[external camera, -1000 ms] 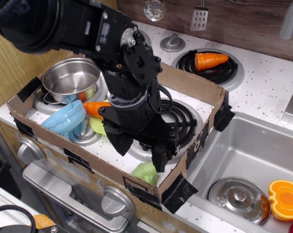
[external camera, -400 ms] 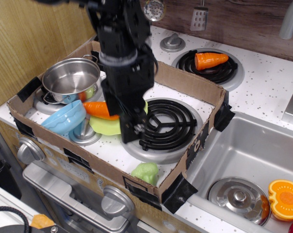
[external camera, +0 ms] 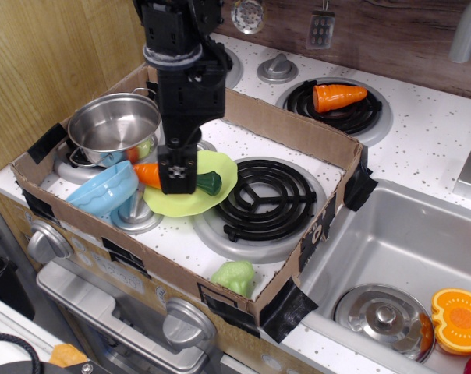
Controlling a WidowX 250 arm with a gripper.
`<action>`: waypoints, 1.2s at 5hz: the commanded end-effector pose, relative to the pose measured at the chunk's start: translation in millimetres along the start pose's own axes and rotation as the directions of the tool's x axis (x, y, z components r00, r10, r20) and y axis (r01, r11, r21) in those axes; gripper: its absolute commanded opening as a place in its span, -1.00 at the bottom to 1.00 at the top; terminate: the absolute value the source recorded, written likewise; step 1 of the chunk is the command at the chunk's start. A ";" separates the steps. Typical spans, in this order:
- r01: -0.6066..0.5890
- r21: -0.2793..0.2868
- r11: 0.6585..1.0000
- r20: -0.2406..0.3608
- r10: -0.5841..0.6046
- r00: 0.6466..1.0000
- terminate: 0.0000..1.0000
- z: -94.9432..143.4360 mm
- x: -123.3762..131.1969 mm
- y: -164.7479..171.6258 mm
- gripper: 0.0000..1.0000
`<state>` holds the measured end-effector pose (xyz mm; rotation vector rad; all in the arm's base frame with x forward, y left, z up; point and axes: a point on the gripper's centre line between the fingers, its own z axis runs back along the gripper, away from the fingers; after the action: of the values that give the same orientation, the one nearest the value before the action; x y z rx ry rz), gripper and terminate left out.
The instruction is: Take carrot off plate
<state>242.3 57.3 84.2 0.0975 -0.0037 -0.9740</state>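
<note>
Toy stove counter (external camera: 423, 132) ringed by a cardboard wall. Lime-green plate (external camera: 212, 191) beside the front burner. Black pincer (external camera: 178, 173) pointing down over the plate, covering the middle of the carrot (external camera: 148, 173); spread or pinching, cannot tell. Carrot lying across the plate, green stem end toward the burner.

Carrot (external camera: 149, 173) orange, stem end dark green, mid-length hidden; plate (external camera: 212, 192) lime green; bowl (external camera: 103, 190) light blue.
</note>
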 end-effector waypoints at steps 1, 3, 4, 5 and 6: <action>0.160 0.169 0.973 0.023 -0.166 0.986 -1.00 -2.9 -0.5 22.7 1.00; 0.290 0.104 0.951 0.061 -0.297 0.953 -1.00 -33.1 -11.9 38.9 1.00; 0.314 0.056 0.948 0.076 -0.317 0.945 -1.00 -43.8 -14.4 45.8 1.00; 0.346 0.047 0.937 0.096 -0.349 0.932 -1.00 -50.4 -16.6 47.2 1.00; 0.334 0.040 0.942 0.119 -0.337 0.934 -1.00 -54.5 -17.0 47.4 -1.00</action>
<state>263.4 106.0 24.3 0.0190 -0.0959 -1.3154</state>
